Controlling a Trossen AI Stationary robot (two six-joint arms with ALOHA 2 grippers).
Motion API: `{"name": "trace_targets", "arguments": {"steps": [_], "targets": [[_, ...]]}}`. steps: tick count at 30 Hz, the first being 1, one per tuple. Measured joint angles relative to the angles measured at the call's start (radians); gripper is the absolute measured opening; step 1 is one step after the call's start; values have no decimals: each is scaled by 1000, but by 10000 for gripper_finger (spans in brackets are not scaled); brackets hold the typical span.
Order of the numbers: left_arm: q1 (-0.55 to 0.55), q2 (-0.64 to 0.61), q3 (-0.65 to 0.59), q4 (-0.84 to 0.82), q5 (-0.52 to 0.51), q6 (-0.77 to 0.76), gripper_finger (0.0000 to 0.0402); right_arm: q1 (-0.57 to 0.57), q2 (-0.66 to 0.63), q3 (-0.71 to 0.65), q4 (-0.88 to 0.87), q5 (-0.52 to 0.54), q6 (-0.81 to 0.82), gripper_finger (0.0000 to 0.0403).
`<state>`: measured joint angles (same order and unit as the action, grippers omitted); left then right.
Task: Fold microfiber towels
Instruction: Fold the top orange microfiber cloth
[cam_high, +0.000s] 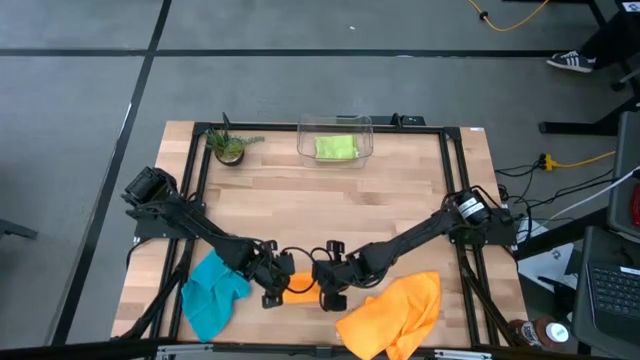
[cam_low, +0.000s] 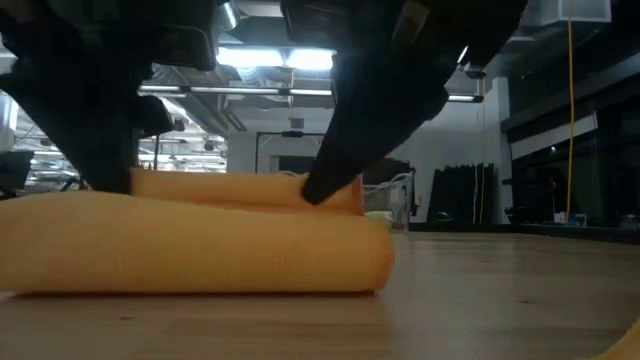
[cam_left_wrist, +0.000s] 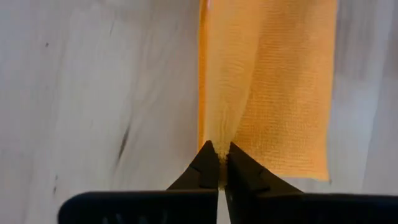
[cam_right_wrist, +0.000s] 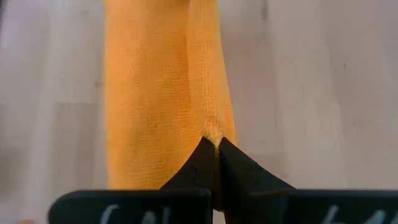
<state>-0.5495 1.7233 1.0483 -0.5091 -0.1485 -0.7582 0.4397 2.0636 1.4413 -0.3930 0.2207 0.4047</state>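
A folded orange towel (cam_high: 301, 287) lies as a narrow strip on the table near the front edge, between my two grippers; it also shows in the low view (cam_low: 200, 250). My left gripper (cam_high: 272, 287) is shut on its left end and my right gripper (cam_high: 331, 288) on its right end. A teal towel (cam_high: 212, 296) lies crumpled at the front left. A second orange towel (cam_high: 396, 313) lies crumpled at the front right. A lime green towel (cam_high: 336, 147) lies in the clear bin. My left gripper (cam_left_wrist: 219, 165) pinches a raised pucker of cloth at the strip's left end (cam_left_wrist: 217, 138) between its two fingertips. The fingers point down and lie along the strip. The rest of the strip lies flat on the table. My right gripper (cam_right_wrist: 216, 158) pinches a raised pucker of cloth at the strip's right end (cam_right_wrist: 214, 130) between its two fingertips. The fingers point down and lie along the strip. The rest of the strip lies flat on the table.
The clear plastic bin (cam_high: 304, 140) stands at the far middle, with a small potted plant (cam_high: 230, 147) to its left. Bare wood lies between the bin and the grippers. The table's front edge is close in front of the folded towel.
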Motion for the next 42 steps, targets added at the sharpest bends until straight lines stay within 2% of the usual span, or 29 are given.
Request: {"name": "trace_targets", "arguments": {"steps": [6,16,22,28,33,36,39,42], "targets": [[-1,0,-2,11,-6,1,21,-22,2,-18,17,-1,-18,47],[2,-8,-2,6,-13,-1,136,-68,-26,-18,20,-13,-99,130],[4,-8,-2,1,23,0,179,-85,-65,-17,3,-92,-123,175],[22,-41,-2,-74,43,-9,185,-101,-104,-17,-8,-85,-152,194],[51,-134,11,-172,50,-58,183,-118,-155,-17,-39,-79,-127,192],[46,-170,12,-129,51,-79,183,-127,-194,-17,-102,-30,-66,186],[26,-151,12,-18,47,-81,183,-134,-241,-17,-191,67,-47,179],[-7,-93,12,132,-58,-102,183,-135,-291,-17,-276,151,-45,173]]}}
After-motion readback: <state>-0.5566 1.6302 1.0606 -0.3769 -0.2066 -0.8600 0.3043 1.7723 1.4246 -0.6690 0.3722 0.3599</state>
